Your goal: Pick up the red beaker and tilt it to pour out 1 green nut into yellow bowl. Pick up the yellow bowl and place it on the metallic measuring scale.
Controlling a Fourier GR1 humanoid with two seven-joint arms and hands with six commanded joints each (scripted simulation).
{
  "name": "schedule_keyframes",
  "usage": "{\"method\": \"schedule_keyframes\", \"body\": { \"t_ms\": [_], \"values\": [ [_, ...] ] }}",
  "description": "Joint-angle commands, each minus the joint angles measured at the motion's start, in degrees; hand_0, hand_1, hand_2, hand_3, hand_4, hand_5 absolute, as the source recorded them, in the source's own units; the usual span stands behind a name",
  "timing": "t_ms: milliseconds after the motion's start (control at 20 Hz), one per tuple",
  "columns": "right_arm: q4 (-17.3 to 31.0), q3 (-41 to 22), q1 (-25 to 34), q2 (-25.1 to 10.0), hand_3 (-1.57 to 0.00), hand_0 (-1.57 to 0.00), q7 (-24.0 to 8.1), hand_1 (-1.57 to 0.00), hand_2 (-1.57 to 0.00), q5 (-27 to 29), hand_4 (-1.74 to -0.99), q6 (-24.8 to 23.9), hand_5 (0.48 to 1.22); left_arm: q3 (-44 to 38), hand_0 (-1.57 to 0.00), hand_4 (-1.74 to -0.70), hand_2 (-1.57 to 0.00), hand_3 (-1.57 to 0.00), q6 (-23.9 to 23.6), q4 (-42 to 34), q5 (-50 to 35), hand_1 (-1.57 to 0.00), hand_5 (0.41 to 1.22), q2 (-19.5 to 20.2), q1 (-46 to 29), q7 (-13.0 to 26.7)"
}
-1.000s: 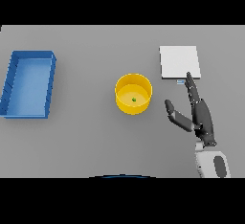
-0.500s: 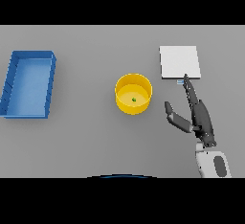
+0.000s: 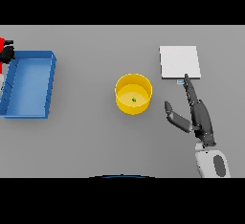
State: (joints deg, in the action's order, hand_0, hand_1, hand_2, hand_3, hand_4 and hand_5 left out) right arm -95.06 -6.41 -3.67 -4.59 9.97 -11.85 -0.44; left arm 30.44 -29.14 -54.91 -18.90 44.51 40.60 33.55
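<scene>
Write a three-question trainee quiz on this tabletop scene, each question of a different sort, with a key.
1. True or false: the yellow bowl already sits on the metallic measuring scale.
2. What lies inside the yellow bowl?
A. a green nut
B. a red beaker
C. nothing
3. Fill in: the right hand, fingers straight, lies to the bowl's ____ side, just below the scale.

Key:
1. False; the bowl stands on the grey table, between the blue tray and the scale.
2. A.
3. Right.

The red beaker shows at the far left edge, with a dark hand on it.
</scene>
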Motion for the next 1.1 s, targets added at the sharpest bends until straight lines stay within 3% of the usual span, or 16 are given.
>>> {"method": "schedule_keyframes", "body": {
  "t_ms": [0,100,200,250,300,350,400,500,650,800,1050],
  "values": [
    [-0.31,-0.09,0.34,-0.07,0.00,0.00,-0.22,0.00,0.00,-0.12,-1.186,-0.01,0.687,0.65,-1.57,-1.74,-1.57,-1.38,-0.83,-1.68,-0.20,-1.57,1.221,0.72,-1.35,0.69],
    [0.00,-0.51,0.53,0.40,0.00,0.00,-0.40,0.00,0.00,-0.49,-1.170,-0.17,0.683,2.14,-1.57,-1.74,-1.57,-1.38,-2.25,-4.07,-1.71,-1.57,1.076,0.51,-3.31,1.24],
    [-0.17,0.00,0.86,-0.02,0.00,0.00,-1.30,0.00,0.00,-0.04,-1.168,-0.09,0.679,3.40,-1.57,-1.73,-1.57,-1.37,-0.51,-5.92,-5.04,-1.57,0.955,2.23,-4.69,1.36],
    [-0.48,-0.18,0.90,-0.03,0.00,0.00,-1.32,0.00,0.00,-0.05,-1.165,0.04,0.678,5.04,-1.57,-1.66,-1.57,-1.41,0.81,-7.02,-6.62,-1.57,0.888,3.47,-4.71,1.36],
    [-0.41,-0.31,0.45,-0.12,0.00,0.00,-0.74,0.00,0.00,-0.20,-1.165,0.15,0.675,5.86,-1.57,-1.49,-1.57,-1.37,1.67,-9.09,-7.44,-1.57,0.827,4.13,-4.94,0.79],
    [-0.54,-0.32,0.19,-0.13,0.00,0.00,-0.96,0.00,0.00,-0.35,-1.163,-0.01,0.671,6.70,-1.57,-1.31,-1.49,-1.24,4.08,-10.53,-7.41,-1.54,0.774,5.42,-5.54,-0.49],
    [-0.14,-0.14,-0.01,-0.25,0.00,0.00,-0.40,0.00,0.00,-0.25,-1.159,-0.01,0.669,7.14,-1.50,-1.15,-1.31,-1.10,6.46,-11.83,-7.57,-1.38,0.740,6.79,-6.07,-2.51],
    [0.31,-0.20,-0.06,-0.08,0.00,0.00,-0.02,0.00,0.00,-0.39,-1.162,-0.21,0.671,6.55,-1.00,-0.93,-0.84,-0.71,11.19,-13.57,-10.00,-0.88,0.697,8.15,-7.25,-4.63],
    [-0.27,0.07,0.39,-0.46,0.00,0.00,0.21,0.00,0.00,0.15,-1.147,0.12,0.680,8.08,-0.51,-0.78,-0.43,-0.36,14.42,-13.81,-9.32,-0.45,0.656,8.79,-7.14,-4.02],
    [-1.05,-0.35,-0.80,-0.69,0.00,0.00,1.19,0.00,0.00,0.08,-1.156,0.63,0.690,9.06,-0.26,-0.74,-0.22,-0.18,14.69,-11.37,-6.86,-0.23,0.648,8.31,-5.73,-4.58],
    [-1.64,-0.92,-0.71,-0.67,0.00,0.00,-1.54,0.00,0.00,-1.64,-1.178,-0.23,0.679,9.31,-0.09,-0.70,-0.07,-0.06,11.91,-8.70,-4.79,-0.07,0.653,6.27,-4.59,-5.87]
  ]
}}
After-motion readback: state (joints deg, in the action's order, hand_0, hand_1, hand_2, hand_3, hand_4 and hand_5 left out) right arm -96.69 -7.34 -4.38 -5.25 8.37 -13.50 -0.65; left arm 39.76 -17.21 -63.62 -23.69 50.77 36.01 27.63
